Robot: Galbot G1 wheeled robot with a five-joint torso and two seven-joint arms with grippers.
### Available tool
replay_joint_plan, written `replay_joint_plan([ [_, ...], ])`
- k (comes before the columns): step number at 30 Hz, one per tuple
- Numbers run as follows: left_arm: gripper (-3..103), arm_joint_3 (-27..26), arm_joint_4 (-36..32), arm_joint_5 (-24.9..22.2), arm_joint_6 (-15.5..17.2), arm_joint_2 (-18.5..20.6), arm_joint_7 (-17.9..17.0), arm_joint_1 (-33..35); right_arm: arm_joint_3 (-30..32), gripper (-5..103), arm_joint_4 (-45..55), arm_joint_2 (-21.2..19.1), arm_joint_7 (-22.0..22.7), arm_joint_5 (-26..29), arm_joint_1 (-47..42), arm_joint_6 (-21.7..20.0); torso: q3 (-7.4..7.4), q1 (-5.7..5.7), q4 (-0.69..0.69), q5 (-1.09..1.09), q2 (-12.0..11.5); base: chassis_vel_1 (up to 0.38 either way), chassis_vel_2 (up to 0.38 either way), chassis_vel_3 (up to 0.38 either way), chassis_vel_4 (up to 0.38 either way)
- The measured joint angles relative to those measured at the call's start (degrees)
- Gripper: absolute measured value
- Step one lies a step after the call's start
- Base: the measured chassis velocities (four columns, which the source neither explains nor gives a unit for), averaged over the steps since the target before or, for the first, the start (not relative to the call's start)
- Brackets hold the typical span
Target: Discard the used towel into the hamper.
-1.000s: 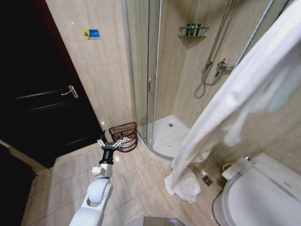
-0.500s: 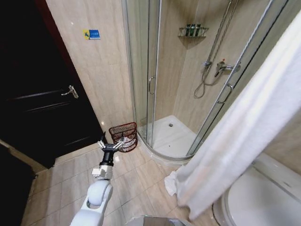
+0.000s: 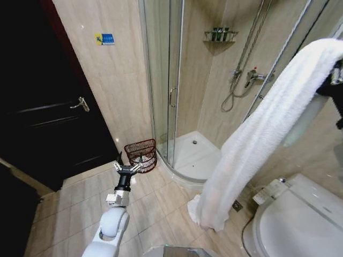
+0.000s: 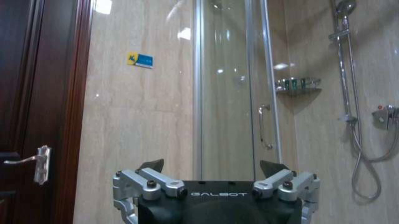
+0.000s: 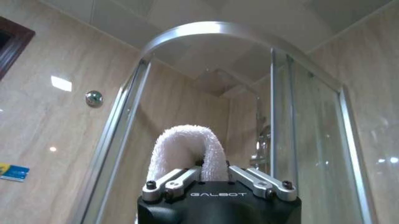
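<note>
In the head view we saw the towel (image 3: 257, 139), long and white, hanging from the upper right of the frame down to the tiled floor (image 3: 161, 206) at lower centre-right, its lower end bunched just beside the toilet (image 3: 300, 219). Our right gripper (image 5: 201, 169) pinched the towel's folded top between its fingers; in the right wrist view the towel (image 5: 187, 149) arched up from between them in front of the shower's (image 3: 187, 80) curved rail. The hamper (image 3: 141, 154) stood on the floor at centre-left of the head view, against the wall beside the shower's glass door, well apart from the towel. Our left gripper (image 3: 127, 168) hovered just in front of the hamper at lower left centre, its fingers spread wide and holding nothing. In the left wrist view that gripper (image 4: 215, 179) faced the wall and glass door
</note>
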Motion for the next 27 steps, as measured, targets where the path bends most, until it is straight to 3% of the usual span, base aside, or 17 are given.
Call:
replay_joint_plan([
  [14, 100, -0.02, 0.11, 0.71, -1.42, -0.33, 0.02, 1.43, -1.68, 4, 0.23, 3.08, -2.12, -3.99, -0.88, -1.63, 0.00, 0.00, 0.01, 0.02, 0.00, 0.043, 0.048, 0.035, 0.050],
  [18, 100, -0.04, 0.08, 0.91, -1.58, -0.48, 0.14, 1.42, -1.98, 4, 0.41, 4.49, -3.77, -7.20, -1.99, -3.81, 0.00, 0.00, 0.00, 0.03, 0.00, 0.099, 0.102, 0.087, 0.101],
  [27, 100, -0.83, 0.40, 0.90, -2.86, 0.05, 0.22, 1.39, -3.28, 4, -0.18, 4.19, -4.20, -11.21, -1.67, -4.12, 0.00, 0.01, 0.03, 0.03, 0.00, 0.117, 0.118, 0.111, 0.092],
])
